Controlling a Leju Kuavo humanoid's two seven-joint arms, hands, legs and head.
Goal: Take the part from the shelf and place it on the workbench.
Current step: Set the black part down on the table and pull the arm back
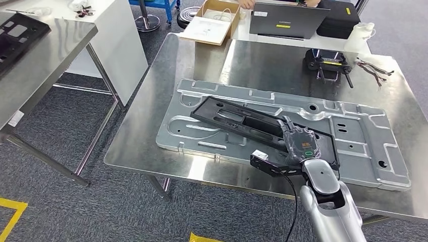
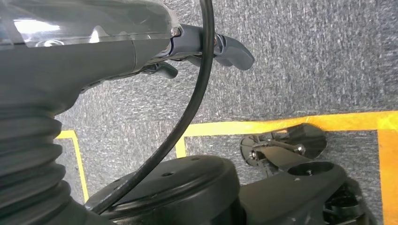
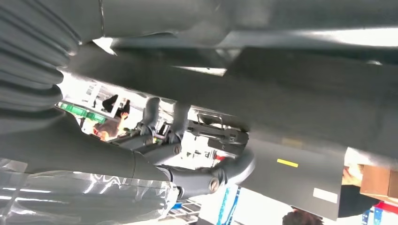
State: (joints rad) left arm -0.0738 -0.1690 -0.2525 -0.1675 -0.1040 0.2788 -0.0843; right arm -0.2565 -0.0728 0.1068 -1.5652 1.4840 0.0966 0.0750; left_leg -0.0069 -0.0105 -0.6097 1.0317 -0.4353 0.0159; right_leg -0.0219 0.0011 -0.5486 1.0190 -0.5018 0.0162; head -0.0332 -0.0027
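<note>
Right hand (image 1: 301, 143) seems to rest open on the black frame (image 1: 242, 121), which lies on the grey panel (image 1: 363, 146) on the workbench (image 1: 151, 126), so only drawing back remains; left hand (image 2: 206, 49) hangs slack

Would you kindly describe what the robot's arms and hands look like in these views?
The right arm is glossy silver, rounded, with a black cable beside it. The right hand is dark, with a small green marking on its back. The left hand has a grey ribbed cover, clear plastic wrap, a thick grey thumb and a black cable.
</note>
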